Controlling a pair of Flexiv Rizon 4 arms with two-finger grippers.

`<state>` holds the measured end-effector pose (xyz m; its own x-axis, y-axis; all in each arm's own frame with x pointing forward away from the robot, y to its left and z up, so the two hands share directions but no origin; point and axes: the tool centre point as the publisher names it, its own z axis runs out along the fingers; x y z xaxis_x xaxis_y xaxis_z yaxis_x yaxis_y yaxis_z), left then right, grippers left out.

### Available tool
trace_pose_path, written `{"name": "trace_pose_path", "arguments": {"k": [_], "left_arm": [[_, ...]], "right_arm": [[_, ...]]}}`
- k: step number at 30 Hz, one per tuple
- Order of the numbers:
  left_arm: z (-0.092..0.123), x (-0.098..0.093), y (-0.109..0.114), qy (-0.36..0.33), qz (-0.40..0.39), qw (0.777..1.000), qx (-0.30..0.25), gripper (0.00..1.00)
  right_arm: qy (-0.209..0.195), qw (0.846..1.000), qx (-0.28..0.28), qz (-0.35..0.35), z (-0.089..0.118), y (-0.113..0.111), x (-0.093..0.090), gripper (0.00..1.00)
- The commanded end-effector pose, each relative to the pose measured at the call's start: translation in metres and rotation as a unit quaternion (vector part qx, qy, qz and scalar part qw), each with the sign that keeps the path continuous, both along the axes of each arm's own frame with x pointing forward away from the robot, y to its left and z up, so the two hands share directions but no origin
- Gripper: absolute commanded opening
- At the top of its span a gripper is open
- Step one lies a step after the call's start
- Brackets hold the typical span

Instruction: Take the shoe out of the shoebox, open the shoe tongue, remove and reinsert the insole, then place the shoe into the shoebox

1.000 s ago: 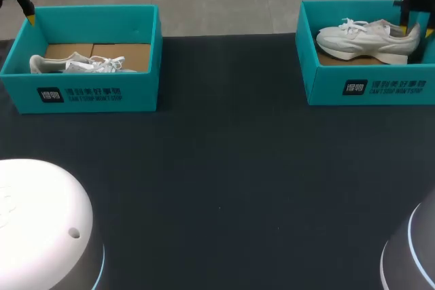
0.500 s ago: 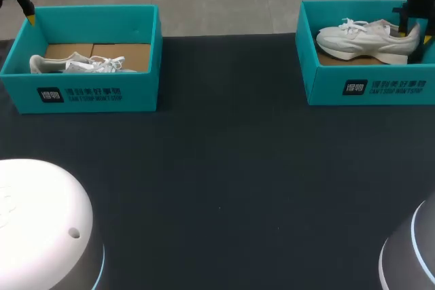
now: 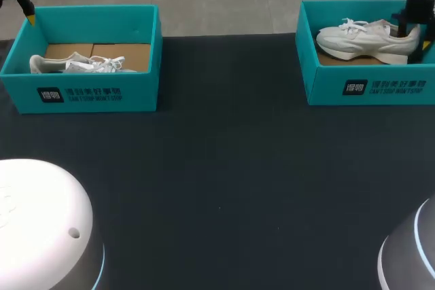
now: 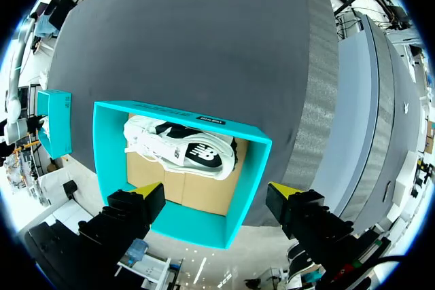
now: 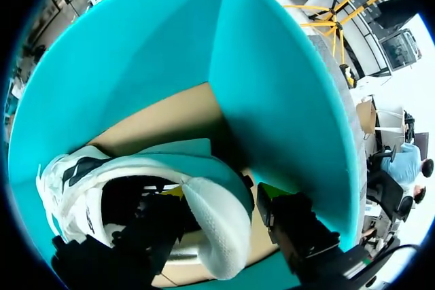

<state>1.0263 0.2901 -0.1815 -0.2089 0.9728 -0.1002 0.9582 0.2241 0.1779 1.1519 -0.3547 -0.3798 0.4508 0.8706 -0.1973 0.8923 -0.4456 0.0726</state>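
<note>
A white shoe (image 3: 367,37) sits upright in the teal shoebox (image 3: 367,87) at the right. My right gripper (image 3: 416,35) stands open astride the shoe's heel (image 5: 217,229). One finger is inside the shoe's opening and the other is outside, behind the padded heel, near the box's corner. A second white and black shoe (image 4: 180,151) lies in the teal shoebox (image 4: 177,110) at the left. My left gripper (image 4: 217,195) hangs wide open and empty above that box's far wall. Only a black finger with its yellow tip (image 3: 28,11) shows in the head view.
The dark table (image 3: 224,168) stretches between the two boxes. Brown cardboard (image 3: 102,53) lines the floor of the left box. The teal walls (image 5: 272,86) of the right box stand close around my right gripper.
My right gripper has sunk a little lower around the shoe's heel. The shoe, the boxes and my left arm have kept their places.
</note>
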Motion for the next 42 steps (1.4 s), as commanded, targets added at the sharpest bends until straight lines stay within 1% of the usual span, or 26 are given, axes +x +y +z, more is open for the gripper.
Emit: {"name": "trace_pose_path", "arguments": {"k": [1, 3, 5, 7, 11, 12, 14, 15, 21, 25, 35, 39, 42], "left_arm": [[0.001, -0.001, 0.0, 0.0, 0.0, 1.0, 0.002, 1.0], [0.001, -0.001, 0.0, 0.0, 0.0, 1.0, 0.002, 1.0], [0.001, -0.001, 0.0, 0.0, 0.0, 1.0, 0.002, 1.0], [0.001, -0.001, 0.0, 0.0, 0.0, 1.0, 0.002, 1.0], [0.001, -0.001, 0.0, 0.0, 0.0, 1.0, 0.002, 1.0], [0.001, -0.001, 0.0, 0.0, 0.0, 1.0, 0.002, 1.0], [0.001, -0.001, 0.0, 0.0, 0.0, 1.0, 0.002, 1.0], [0.001, -0.001, 0.0, 0.0, 0.0, 1.0, 0.002, 1.0], [0.001, -0.001, 0.0, 0.0, 0.0, 1.0, 0.002, 1.0], [0.001, -0.001, 0.0, 0.0, 0.0, 1.0, 0.002, 1.0], [0.001, -0.001, 0.0, 0.0, 0.0, 1.0, 0.002, 1.0], [0.001, -0.001, 0.0, 0.0, 0.0, 1.0, 0.002, 1.0], [0.001, -0.001, 0.0, 0.0, 0.0, 1.0, 0.002, 1.0]], "right_arm": [[0.015, 1.0, 0.003, -0.001, -0.009, -0.003, 0.011, 0.58], [0.018, 1.0, 0.003, 0.0, -0.011, -0.003, 0.01, 0.56], [0.02, 1.0, 0.002, 0.0, -0.012, -0.003, 0.009, 0.49], [0.022, 1.0, 0.002, -0.001, -0.013, -0.003, 0.009, 0.46], [0.023, 1.0, -0.001, -0.004, -0.013, -0.004, 0.007, 0.34], [0.024, 1.0, -0.001, -0.004, -0.013, -0.004, 0.007, 0.29], [0.025, 1.0, -0.003, -0.005, -0.014, -0.004, 0.006, 0.15], [0.025, 1.0, -0.004, -0.006, -0.013, -0.004, 0.006, 0.01], [0.024, 1.0, -0.006, -0.01, -0.01, -0.005, 0.002, 0.0], [0.018, 1.0, -0.009, -0.008, 0.0, -0.006, -0.001, 0.0], [-0.002, 1.0, -0.018, 0.003, 0.035, -0.012, -0.008, 0.0], [-0.014, 1.0, -0.018, 0.009, 0.053, -0.015, -0.011, 0.0], [-0.023, 0.999, -0.014, 0.023, 0.07, -0.011, -0.014, 0.0]]}}
